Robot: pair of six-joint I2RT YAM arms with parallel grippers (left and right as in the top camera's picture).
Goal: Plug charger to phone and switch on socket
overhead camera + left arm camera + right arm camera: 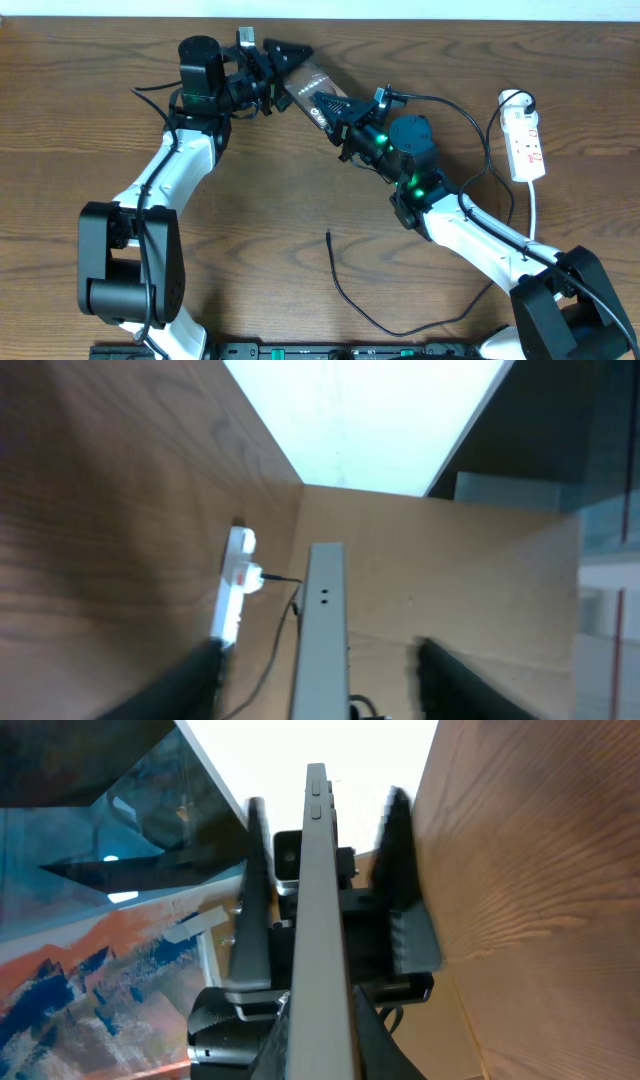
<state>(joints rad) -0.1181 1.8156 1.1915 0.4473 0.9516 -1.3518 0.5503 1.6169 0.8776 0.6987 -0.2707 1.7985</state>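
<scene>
The phone (pixel 312 80) was near the far edge of the tabletop (pixel 250 200), one end clamped in the right end effector (pixel 336 106). The left end effector (pixel 325 675) had its fingers apart on either side of the other end, not touching it. The charger (pixel 331 255) lay loose nearer the front, well apart from the phone. The socket (pixel 525 140) lay far right.

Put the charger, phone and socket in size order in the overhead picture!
1. charger: longest, though very thin.
2-3. phone and socket: look alike; the phone is partly covered, so unranked.
</scene>
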